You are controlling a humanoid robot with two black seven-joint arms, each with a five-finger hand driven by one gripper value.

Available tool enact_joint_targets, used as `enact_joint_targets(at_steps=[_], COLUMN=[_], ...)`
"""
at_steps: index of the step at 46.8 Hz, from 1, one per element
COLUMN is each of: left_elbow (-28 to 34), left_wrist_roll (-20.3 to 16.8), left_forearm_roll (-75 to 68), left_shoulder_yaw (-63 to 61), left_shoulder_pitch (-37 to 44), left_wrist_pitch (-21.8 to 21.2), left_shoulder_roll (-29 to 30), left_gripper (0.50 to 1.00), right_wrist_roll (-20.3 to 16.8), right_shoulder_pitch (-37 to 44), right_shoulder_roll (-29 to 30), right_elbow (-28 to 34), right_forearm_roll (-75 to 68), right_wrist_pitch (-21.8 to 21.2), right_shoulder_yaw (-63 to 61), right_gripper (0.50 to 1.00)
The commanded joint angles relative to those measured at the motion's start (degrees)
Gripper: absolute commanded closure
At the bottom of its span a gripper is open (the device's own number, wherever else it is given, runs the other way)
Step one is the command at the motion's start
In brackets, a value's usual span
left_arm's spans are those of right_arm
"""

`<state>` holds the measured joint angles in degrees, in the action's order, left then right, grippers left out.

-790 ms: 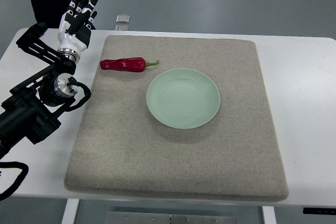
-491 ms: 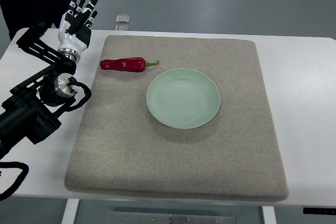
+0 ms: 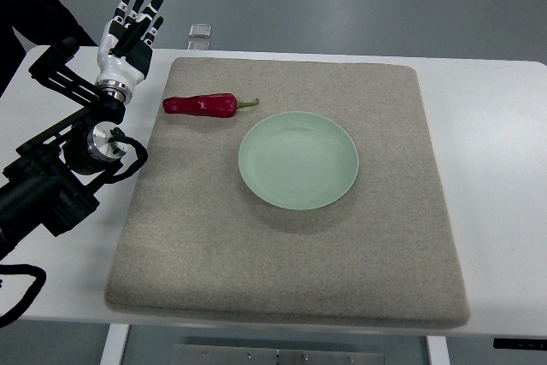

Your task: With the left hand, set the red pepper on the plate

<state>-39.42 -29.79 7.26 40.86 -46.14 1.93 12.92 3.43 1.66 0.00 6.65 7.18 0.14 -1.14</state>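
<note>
A red pepper [image 3: 202, 105] with a green stem lies on the grey mat [image 3: 291, 254], near its far left corner. Just right of it and a little nearer sits the empty pale green plate [image 3: 298, 160]. My left hand [image 3: 130, 33] is held up over the table's far left edge, fingers straight and spread, holding nothing. It stands to the left of the pepper and a bit beyond it, not touching it. The right arm does not show.
A person in dark clothing [image 3: 34, 6] stands at the far left corner of the white table [image 3: 496, 143]. A small clear object [image 3: 200, 33] lies at the far table edge behind the mat. My black left arm [image 3: 51, 185] stretches along the table's left side.
The left hand has shifted slightly to the right. The person at the far left has drawn back toward the picture's corner. Pepper and plate have not moved.
</note>
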Motion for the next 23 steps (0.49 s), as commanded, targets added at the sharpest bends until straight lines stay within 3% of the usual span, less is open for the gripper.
enact_joint_targets(at_steps=[1,23], left_elbow=[0.5,0.0], left_wrist_roll=[0.1,0.2], left_forearm_roll=[-0.1,-0.1], left_shoulder_yaw=[-0.9,-2.2], left_shoulder_pitch=[0.0,-0.1], left_wrist_pitch=[0.0,0.1], left_shoulder_roll=[-0.2,-0.3], left_gripper=[0.506,0.504], right_wrist_roll=[0.0,0.0], right_shoulder_pitch=[0.0,0.0], right_shoulder_roll=[0.0,0.0], right_elbow=[0.0,0.0], right_forearm_roll=[0.0,0.0], right_wrist_pitch=[0.0,0.0], right_shoulder_yaw=[0.0,0.0], right_gripper=[0.572,0.572])
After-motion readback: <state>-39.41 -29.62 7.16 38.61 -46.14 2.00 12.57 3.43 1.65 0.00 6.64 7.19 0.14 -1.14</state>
